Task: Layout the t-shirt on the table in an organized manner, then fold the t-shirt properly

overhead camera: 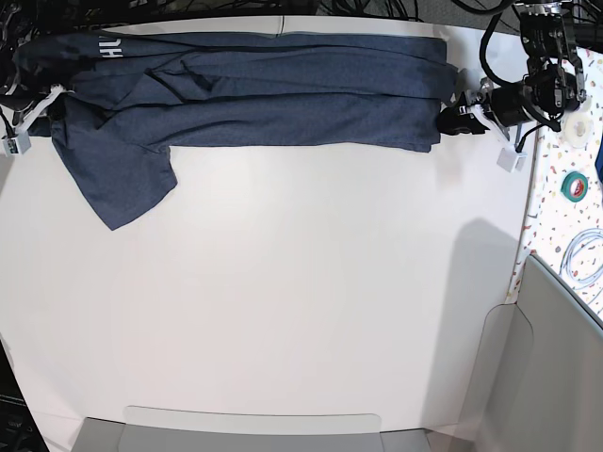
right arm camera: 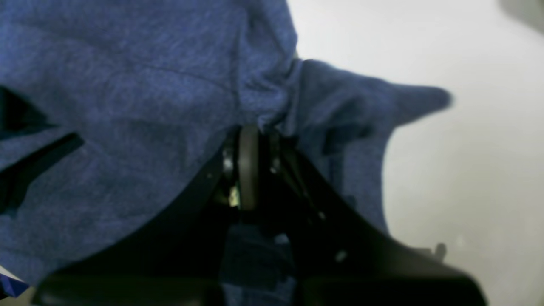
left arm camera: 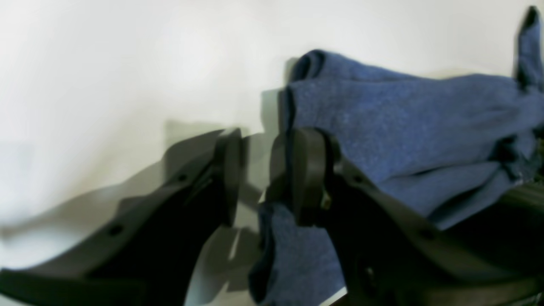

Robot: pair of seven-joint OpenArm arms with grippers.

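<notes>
The dark navy t-shirt [overhead camera: 283, 104] lies stretched in a long bunched band along the far side of the white table [overhead camera: 301, 282], one flap hanging toward me at the left. White lettering [overhead camera: 104, 47] shows near its left end. My right gripper [right arm camera: 248, 140] is shut on a gathered bit of the t-shirt [right arm camera: 127, 106] at that left end [overhead camera: 52, 97]. My left gripper [left arm camera: 270, 170] stands open at the shirt's right end [overhead camera: 450, 121]. One of its fingers [left arm camera: 310, 170] rests against the cloth [left arm camera: 403, 123], and bare table [left arm camera: 127, 63] shows in the gap.
A narrow speckled surface at the right holds a green tape roll [overhead camera: 575, 184], a white roll [overhead camera: 572, 127] and coiled white cable [overhead camera: 586, 259]. A grey panel [overhead camera: 556, 377] stands at the lower right. A small white block [overhead camera: 512, 158] sits near the left arm.
</notes>
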